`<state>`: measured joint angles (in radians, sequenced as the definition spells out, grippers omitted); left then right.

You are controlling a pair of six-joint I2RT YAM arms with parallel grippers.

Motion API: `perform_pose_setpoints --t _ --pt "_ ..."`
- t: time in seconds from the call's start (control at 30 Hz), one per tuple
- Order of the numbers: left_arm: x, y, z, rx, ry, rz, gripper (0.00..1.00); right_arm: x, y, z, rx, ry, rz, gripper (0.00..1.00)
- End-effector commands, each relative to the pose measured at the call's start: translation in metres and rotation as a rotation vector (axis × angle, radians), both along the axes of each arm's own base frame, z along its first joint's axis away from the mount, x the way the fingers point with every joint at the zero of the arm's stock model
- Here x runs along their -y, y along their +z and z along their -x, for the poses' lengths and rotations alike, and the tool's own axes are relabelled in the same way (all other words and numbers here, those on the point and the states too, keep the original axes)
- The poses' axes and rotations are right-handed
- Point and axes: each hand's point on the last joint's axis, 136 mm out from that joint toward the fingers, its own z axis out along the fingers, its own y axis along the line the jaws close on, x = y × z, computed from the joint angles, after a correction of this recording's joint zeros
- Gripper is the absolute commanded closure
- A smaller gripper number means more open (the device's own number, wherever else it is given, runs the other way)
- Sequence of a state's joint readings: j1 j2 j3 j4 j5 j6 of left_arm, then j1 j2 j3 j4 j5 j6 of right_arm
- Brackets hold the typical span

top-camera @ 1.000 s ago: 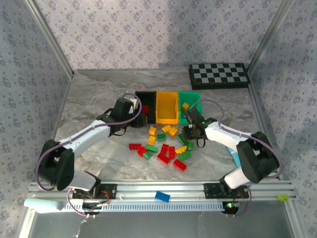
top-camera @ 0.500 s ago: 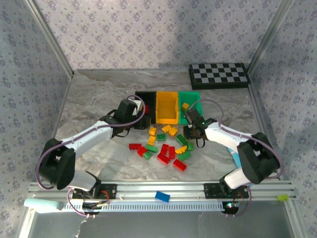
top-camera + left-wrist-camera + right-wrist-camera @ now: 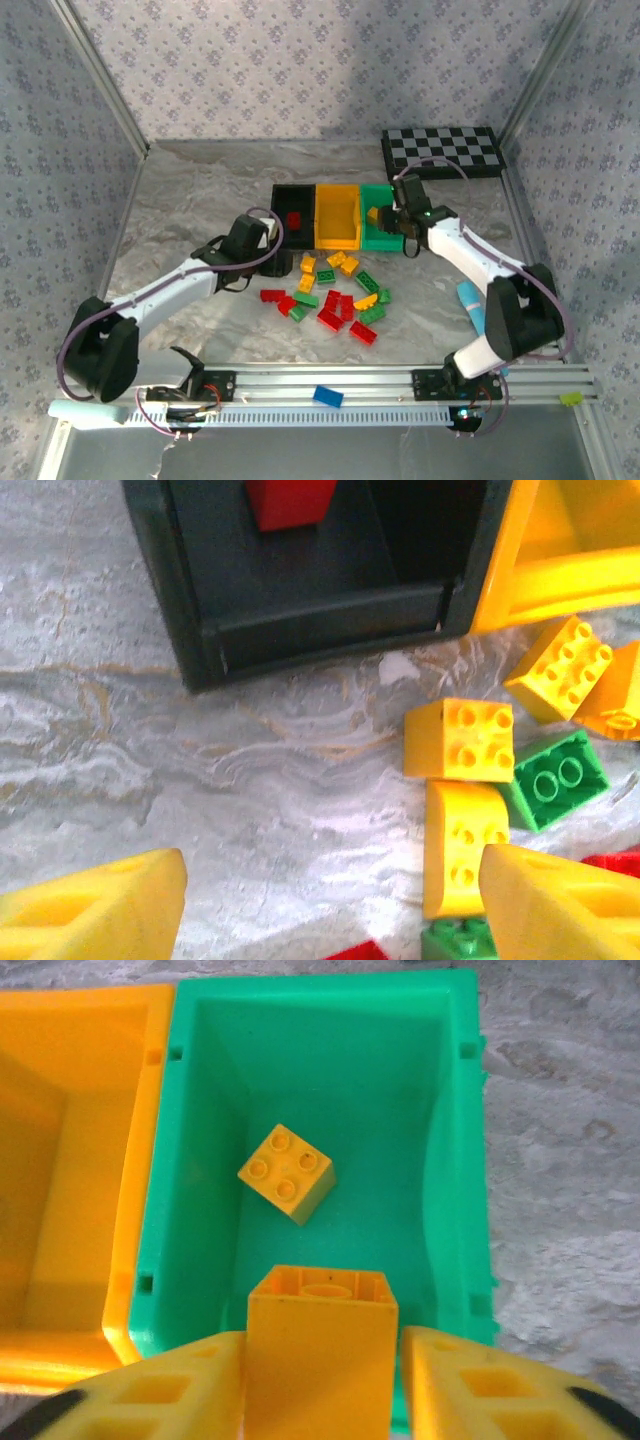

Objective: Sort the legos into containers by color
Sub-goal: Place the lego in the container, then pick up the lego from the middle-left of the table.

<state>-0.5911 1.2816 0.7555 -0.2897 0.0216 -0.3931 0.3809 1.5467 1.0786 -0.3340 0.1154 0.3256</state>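
a yellow brick is pinched between the fingers of the right gripper, above the near edge of the green bin, where 1 other yellow brick lies. the left gripper is held spread and empty near the black bin. the loose legos are judged light, rigid and slick, best gripped on flat opposite sides.
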Motion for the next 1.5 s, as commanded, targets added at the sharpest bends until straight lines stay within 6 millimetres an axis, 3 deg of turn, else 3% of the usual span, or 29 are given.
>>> perform_pose_setpoints --t 0.0,0.07,0.13,0.2,0.33,0.5,0.67,0.9,1.47 --pt "-0.008 0.006 0.014 -0.018 -0.003 0.007 0.21 -0.012 -0.006 -0.007 -0.023 0.038 -0.011 0.39" --pt "-0.011 0.004 0.025 -0.045 -0.009 0.005 0.21 -0.015 -0.009 -0.004 -0.03 0.051 -0.01 0.37" --pt "-0.018 -0.006 0.035 -0.087 0.022 0.013 0.11 -0.016 -0.011 0.001 -0.035 0.061 -0.002 0.36" --pt "-0.025 -0.016 0.045 -0.162 0.074 0.025 0.11 -0.014 -0.014 0.006 -0.042 0.06 0.004 0.36" --pt "-0.019 -0.027 0.066 -0.248 0.092 0.112 0.15 -0.008 -0.014 0.014 -0.043 0.05 0.02 0.36" --pt "-0.024 -0.04 0.078 -0.291 0.122 0.124 0.14 -0.005 -0.01 0.018 -0.027 0.045 0.022 0.36" --pt "-0.018 -0.041 0.071 -0.299 0.119 0.125 0.1 -0.004 -0.007 0.02 -0.019 0.045 0.021 0.36" --pt "-0.006 -0.055 0.069 -0.371 0.075 0.055 0.13 -0.003 -0.007 0.023 -0.014 0.045 0.022 0.36" --pt "-0.017 -0.074 0.06 -0.393 0.081 -0.188 0.15 0.0 -0.012 0.028 -0.018 0.044 0.033 0.36"
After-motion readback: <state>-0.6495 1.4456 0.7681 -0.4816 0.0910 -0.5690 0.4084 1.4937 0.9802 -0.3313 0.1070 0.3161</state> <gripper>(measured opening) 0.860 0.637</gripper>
